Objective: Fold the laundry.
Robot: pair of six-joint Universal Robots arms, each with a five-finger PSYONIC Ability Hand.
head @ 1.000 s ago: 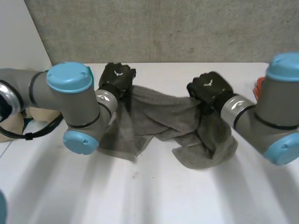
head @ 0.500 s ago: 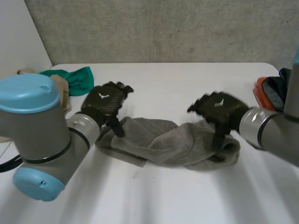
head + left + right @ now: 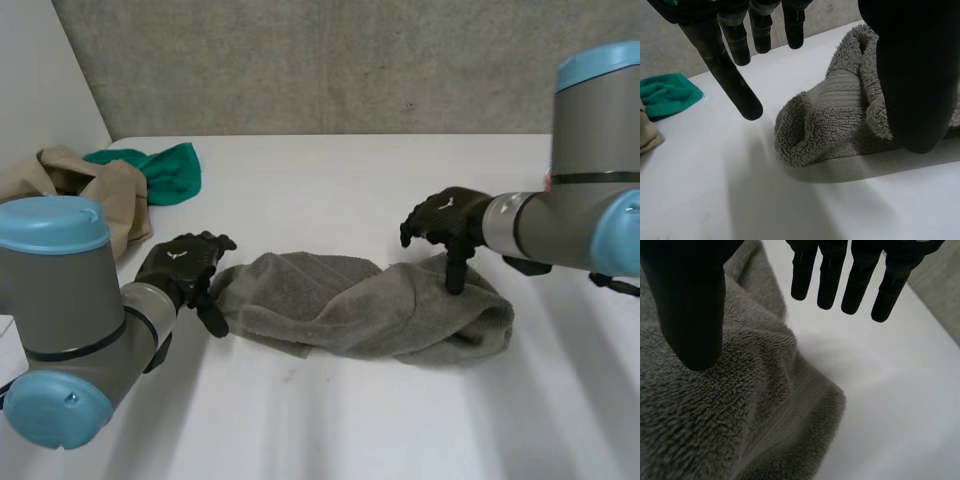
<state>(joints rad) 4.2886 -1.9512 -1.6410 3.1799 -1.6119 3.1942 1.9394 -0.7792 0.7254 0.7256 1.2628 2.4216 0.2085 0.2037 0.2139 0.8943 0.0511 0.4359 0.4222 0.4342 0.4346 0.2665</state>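
Observation:
A grey towel (image 3: pixel 365 310) lies crumpled in a long heap across the middle of the white table (image 3: pixel 330 420). My left hand (image 3: pixel 185 265) hovers at the towel's left end, open, with straight fingers (image 3: pixel 735 85) spread off the towel (image 3: pixel 840 125) and nothing held. My right hand (image 3: pixel 445 222) is above the towel's right end, open too; its fingers (image 3: pixel 855 280) point down over bare table beside the towel (image 3: pixel 720 425), and its thumb hangs over the cloth.
A beige cloth (image 3: pixel 85 185) and a green cloth (image 3: pixel 160 170) are piled at the table's far left; the green one (image 3: pixel 665 92) also lies beyond my left fingertips. An orange and dark object (image 3: pixel 550 185) sits at the right edge behind my right arm.
Both hands held the towel raised by its ends, then lowered it to the table and let go. The left hand has since drawn away to the left, and the towel lies loose.

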